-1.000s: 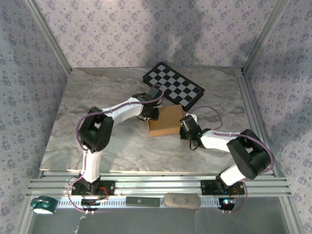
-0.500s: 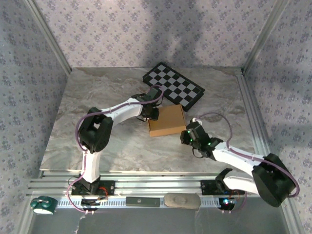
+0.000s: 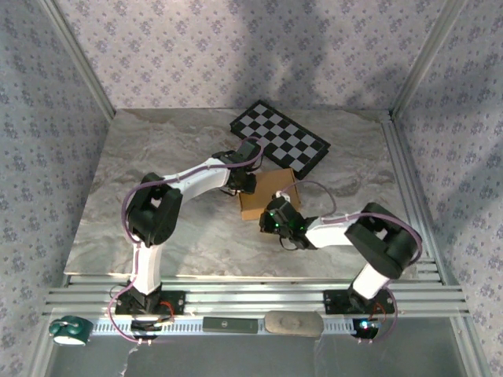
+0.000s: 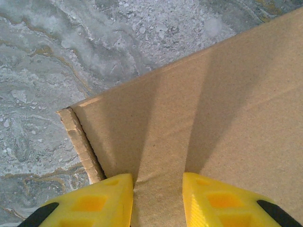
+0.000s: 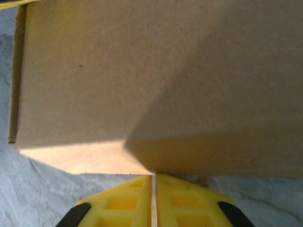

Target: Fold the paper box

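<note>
Left claw (image 4: 158, 189) is found part open on top of the paper box (image 3: 266, 195): in your left wrist view a strip of tan cardboard fills the gap between the two yellow fingers (image 4: 94, 203), and the broad panel runs away from them toward the upper right. Left of that strip you will see a cut corrugated edge (image 4: 78, 142) lying against the grey marbled worktop (image 3: 157, 157). From the top camera, note that your left arm reaches across the worktop and meets the box at its far-left side. Right claw (image 5: 152, 182) is closed on nothing; only a hairline slit separates its fingers (image 5: 118, 203). Their tips sit at the bottom edge of the box's near wall, and whether they touch the cardboard or stop just short of it cannot be told. In the top view this claw stands at the near-right part of the box, with your right arm bent in low from the right. The box itself lies flat around the middle of the worktop, a little toward the far right, and reads as a shallow block with a plain top face and a lighter near wall. Its far-right corner is just beside the near edge of the black-and-white checkered board (image 3: 279, 140); contact between the two cannot be confirmed.
</note>
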Robot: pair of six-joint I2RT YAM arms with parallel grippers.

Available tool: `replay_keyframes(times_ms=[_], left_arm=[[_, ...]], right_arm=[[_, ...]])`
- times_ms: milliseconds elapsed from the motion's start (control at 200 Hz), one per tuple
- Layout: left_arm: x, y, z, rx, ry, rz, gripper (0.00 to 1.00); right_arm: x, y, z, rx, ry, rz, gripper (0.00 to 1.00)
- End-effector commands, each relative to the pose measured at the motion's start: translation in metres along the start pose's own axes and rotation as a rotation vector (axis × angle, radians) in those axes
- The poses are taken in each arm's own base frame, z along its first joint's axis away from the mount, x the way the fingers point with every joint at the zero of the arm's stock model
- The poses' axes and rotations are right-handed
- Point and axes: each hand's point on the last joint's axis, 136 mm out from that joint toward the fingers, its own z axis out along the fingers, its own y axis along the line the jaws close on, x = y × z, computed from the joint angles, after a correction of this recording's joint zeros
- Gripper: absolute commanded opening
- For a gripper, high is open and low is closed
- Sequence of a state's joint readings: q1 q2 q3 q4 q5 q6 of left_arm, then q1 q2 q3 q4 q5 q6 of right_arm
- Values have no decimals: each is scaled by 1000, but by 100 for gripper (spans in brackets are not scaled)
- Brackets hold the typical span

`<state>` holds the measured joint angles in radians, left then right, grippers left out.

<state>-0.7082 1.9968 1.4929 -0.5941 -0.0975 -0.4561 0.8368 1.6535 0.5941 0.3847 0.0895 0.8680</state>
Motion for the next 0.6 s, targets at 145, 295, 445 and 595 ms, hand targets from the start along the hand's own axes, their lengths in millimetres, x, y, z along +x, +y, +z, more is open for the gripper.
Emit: replay_keyframes(times_ms=[145, 295, 445, 595], left_arm=[[48, -1, 21, 21, 174, 14, 33], [49, -2, 21, 27, 175, 11, 33], [50, -2, 19, 28, 172, 10, 33], [48, 1, 12, 31, 159, -1, 33]], right_arm=[[-14, 12, 26, -43, -39, 59, 11], [-10, 6, 32, -33, -22, 63, 11], [-9, 4, 35, -8, -1, 62, 11], [-11, 9, 23, -27, -2, 59, 11]])
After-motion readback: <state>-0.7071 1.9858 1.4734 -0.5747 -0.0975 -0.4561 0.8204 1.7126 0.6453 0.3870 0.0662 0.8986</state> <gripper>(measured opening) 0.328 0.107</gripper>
